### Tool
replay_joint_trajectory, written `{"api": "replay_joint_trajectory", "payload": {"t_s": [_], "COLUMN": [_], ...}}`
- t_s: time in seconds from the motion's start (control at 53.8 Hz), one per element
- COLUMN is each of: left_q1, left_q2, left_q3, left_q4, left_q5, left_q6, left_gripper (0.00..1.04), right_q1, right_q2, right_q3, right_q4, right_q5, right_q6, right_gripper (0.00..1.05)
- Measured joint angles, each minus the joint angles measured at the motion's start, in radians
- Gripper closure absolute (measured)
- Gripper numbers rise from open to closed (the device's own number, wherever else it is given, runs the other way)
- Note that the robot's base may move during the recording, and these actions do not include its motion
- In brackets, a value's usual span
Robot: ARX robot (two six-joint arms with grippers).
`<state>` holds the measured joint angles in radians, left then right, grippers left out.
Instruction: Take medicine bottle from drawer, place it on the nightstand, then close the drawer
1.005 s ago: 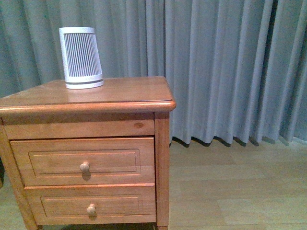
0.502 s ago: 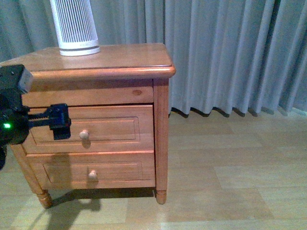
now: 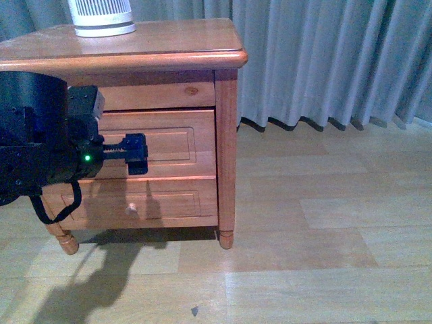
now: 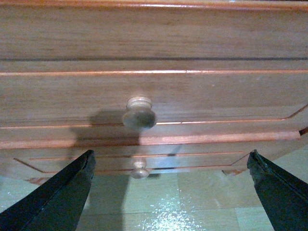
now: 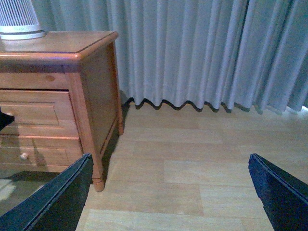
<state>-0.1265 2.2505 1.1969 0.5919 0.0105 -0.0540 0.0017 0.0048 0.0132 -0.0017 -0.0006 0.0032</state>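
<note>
The nightstand (image 3: 155, 50) stands at the left of the front view, with its top drawer (image 3: 175, 145) shut. The medicine bottle is hidden. My left gripper (image 3: 136, 154) hangs open just in front of the drawer's front, covering the knob in this view. In the left wrist view the round knob (image 4: 139, 113) lies ahead, between and beyond the wide-apart fingers of the left gripper (image 4: 171, 158); nothing touches it. My right gripper (image 5: 171, 161) is open over bare floor to the right of the nightstand (image 5: 91, 82), and is out of the front view.
A tall white ribbed appliance (image 3: 101, 17) stands at the back left of the nightstand's top. The shallower bottom drawer's knob (image 3: 131, 209) shows below my left arm. Grey curtains (image 3: 324, 61) hang behind, and pale wood floor (image 3: 310, 243) spreads to the right.
My left arm has come into the front view from the left and reached right to the top drawer's knob. The nightstand now sits higher in the frame.
</note>
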Motion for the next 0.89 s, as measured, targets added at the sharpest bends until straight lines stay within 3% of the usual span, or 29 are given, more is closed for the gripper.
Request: {"api": "replay_joint_trajectory", "payload": {"t_s": [0.893], "left_q1": [0.019], "left_q2": [0.148], "left_q3": [0.199], "left_q4": [-0.026], "left_q5": [-0.023], "left_q6": [0.013], "left_gripper": [0.07], "right_q1": [0.000], "right_q2": [0.000], "right_q3": [0.000], "right_q4": [0.000], "right_q5": [0.000], "right_q6": [0.000], "right_gripper": [0.07]}}
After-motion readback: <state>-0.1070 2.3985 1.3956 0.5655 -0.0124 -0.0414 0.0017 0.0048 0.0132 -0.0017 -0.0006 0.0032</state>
